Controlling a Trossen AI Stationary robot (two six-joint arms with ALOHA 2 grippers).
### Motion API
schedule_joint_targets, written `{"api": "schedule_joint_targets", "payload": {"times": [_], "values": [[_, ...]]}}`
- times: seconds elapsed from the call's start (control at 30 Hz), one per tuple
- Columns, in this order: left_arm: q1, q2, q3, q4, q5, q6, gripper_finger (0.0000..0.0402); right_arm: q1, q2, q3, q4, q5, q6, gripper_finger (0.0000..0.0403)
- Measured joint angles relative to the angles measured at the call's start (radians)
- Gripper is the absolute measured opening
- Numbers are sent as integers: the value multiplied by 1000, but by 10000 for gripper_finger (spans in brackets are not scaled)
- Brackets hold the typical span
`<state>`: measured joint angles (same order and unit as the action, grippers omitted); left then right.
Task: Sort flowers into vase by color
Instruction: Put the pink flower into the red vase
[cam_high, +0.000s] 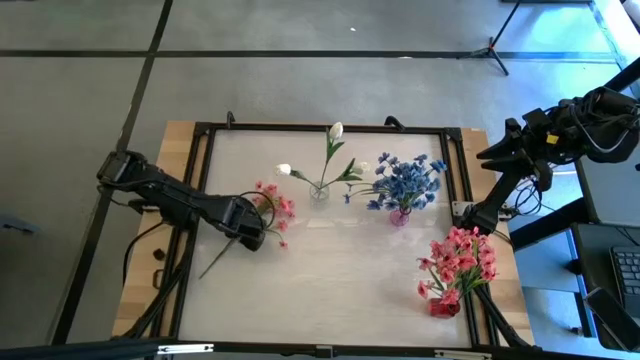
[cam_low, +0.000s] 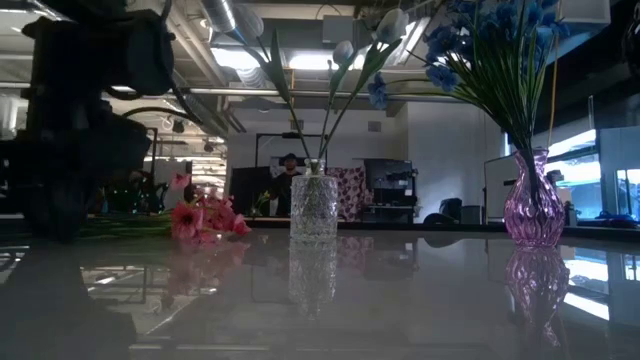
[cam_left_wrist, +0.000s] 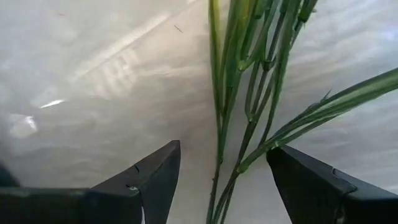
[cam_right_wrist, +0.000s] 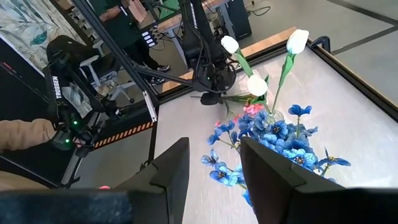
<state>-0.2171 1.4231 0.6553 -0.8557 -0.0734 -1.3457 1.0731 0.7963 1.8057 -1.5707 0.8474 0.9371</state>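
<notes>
From above, the left claw (cam_high: 252, 232) sits spread over the loose pink flower sprig (cam_high: 272, 208) lying on the white counter (cam_high: 340, 280), left of the clear glass vase of white buds (cam_high: 319, 190). Open counter in front. Right claw (cam_high: 487, 152) hangs off the right edge, half spread, empty. Left wrist: green stems (cam_left_wrist: 231, 99) between the fingers.

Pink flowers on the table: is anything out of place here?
Yes. One pink sprig lies flat on the table, outside any vase, while other pink flowers stand in the red vase. The left gripper, jaws open, straddles its stems.
</notes>
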Motion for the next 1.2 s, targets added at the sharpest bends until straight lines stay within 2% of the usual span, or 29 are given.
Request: {"api": "schedule_joint_targets", "payload": {"times": [0.13, 0.23, 0.37, 0.53, 0.6, 0.77, 0.93, 1.1, 1.2], "values": [[11, -8, -47, 74, -6, -39, 236, 0, 0, 0, 3, 0, 0, 143], [9, -8, -54, 90, -36, -108, 210, 0, 2, 0, 5, 7, 0, 143], [-5, -6, -58, 128, -97, -165, 146, 0, 13, -1, 38, 75, -45, 143], [-68, 0, -40, 138, -171, -219, 33, 0, 24, -1, 194, 140, -235, 143], [-115, -2, -19, 112, -190, -229, 11, 0, 28, -1, 269, 151, -304, 143], [-260, -43, 91, 61, -204, -264, 4, 0, 55, -1, 445, 156, -449, 143], [-419, -62, 274, 40, -355, -245, 2, 0, 87, -1, 599, 156, -614, 143], [-526, -63, 507, 93, -580, -91, 2, 0, 117, -1, 723, 155, -735, 143], [-549, -63, 621, 199, -691, 110, 1, 0, 141, -1, 764, 178, -763, 143]]}}
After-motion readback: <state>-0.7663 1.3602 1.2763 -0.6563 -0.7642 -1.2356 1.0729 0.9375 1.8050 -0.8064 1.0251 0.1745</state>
